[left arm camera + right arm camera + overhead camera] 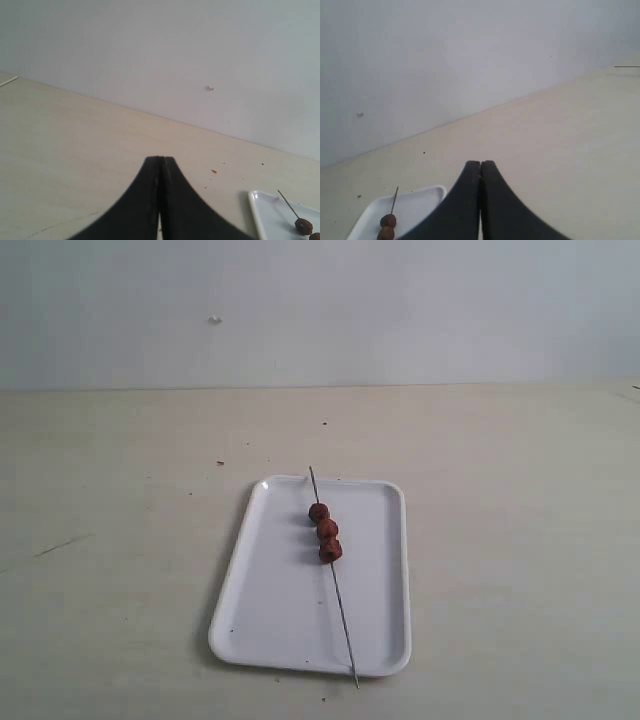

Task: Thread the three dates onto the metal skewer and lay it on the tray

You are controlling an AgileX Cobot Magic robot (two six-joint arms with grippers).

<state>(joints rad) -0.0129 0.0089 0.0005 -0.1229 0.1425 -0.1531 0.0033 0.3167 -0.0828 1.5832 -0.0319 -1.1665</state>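
One broad pale table (120, 590) fills the scene, with a plain wall (400, 300) behind it. On it, near the front, sits the white tray (270, 620), flat on the table. Left gripper (160, 165) is pressed fully together, fingers touching, nothing between them, and it hangs above bare table with the tray's corner off to one side. Right gripper (480, 167) is the same: clamped tight on nothing, tray off to its side. Now the skewer (342, 615): it lies lengthwise across the tray at a slight slant, both tips poking out over the far and near rims. Three dates (327, 530) are threaded on it, touching in a row over the tray's far half. A few reddish crumbs (324, 424) dot the table beyond.
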